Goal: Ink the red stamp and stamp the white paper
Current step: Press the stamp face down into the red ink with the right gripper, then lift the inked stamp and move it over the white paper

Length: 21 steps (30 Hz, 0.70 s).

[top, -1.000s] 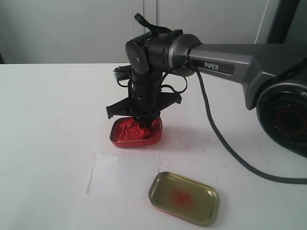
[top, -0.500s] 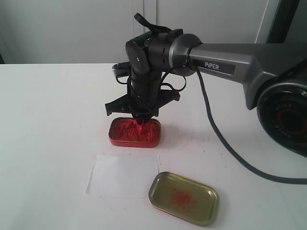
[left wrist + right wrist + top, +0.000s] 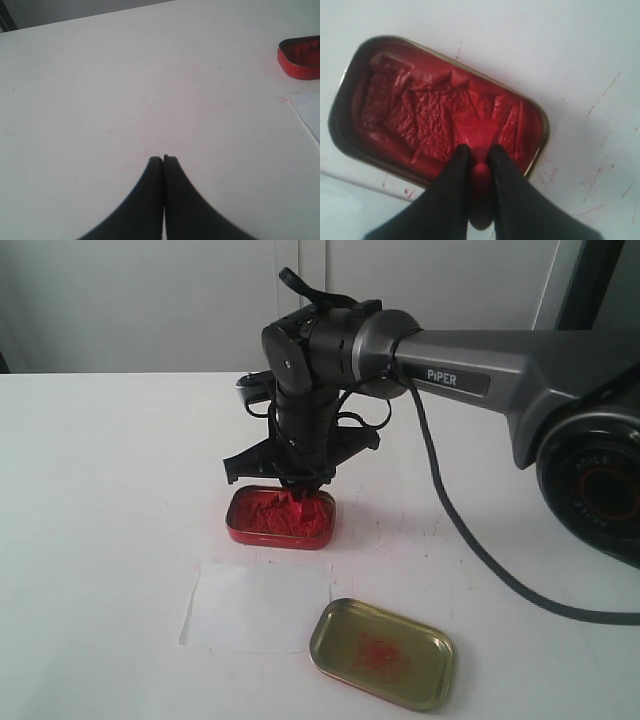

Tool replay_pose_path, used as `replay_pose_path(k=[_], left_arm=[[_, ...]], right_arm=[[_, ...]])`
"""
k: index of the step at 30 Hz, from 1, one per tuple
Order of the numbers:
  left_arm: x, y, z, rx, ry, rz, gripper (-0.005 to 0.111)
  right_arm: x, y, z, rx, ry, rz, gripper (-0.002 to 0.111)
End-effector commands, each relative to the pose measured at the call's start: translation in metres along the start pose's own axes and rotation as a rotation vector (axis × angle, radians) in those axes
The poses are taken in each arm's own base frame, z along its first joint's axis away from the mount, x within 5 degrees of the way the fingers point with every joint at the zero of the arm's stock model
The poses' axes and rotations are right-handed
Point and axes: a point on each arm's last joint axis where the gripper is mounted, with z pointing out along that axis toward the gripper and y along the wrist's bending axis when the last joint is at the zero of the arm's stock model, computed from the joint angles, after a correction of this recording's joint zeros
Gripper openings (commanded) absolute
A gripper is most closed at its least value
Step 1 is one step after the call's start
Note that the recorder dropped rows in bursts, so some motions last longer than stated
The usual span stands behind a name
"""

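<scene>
We see the right tool (image 3: 479,154) pinching the small all-red knobbed stamp (image 3: 478,135) in the red rectangular ink tin (image 3: 236,530) at centre frame, the thin white paper sheet (image 3: 258,605) lying just below it.

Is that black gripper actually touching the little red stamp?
Touching. In the right wrist view the right gripper clamps the red stamp from both sides.

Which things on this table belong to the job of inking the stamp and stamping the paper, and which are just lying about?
Belong to the job:
- red stamp, held over the ink
- red ink tin
- white paper

Just lying about:
- gold lid, by the paper's corner, with red smears inside
</scene>
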Motion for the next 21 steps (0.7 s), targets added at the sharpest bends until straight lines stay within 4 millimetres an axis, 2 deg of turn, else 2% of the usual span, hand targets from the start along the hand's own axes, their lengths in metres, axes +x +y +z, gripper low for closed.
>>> replay_pose_path(k=[1,9,18,21], left_arm=[[0.001,0.000,0.000,-0.002,-0.003,-0.001,0.000],[0.001,0.000,0.000,-0.002,-0.003,-0.001,0.000],[0.001,0.000,0.000,-0.002,-0.003,-0.001,0.000],[0.001,0.000,0.000,-0.002,-0.003,-0.001,0.000]], right_arm=[[0.002,0.000,-0.010,0.014,0.009,-0.032,0.000],[0.007,0.017,-0.032,-0.035,-0.002,-0.072,0.000],[0.022,0.030,-0.056,-0.075,0.069,-0.150,0.000],[0.028,0.044,-0.061,-0.086,0.070,-0.183,0.000]])
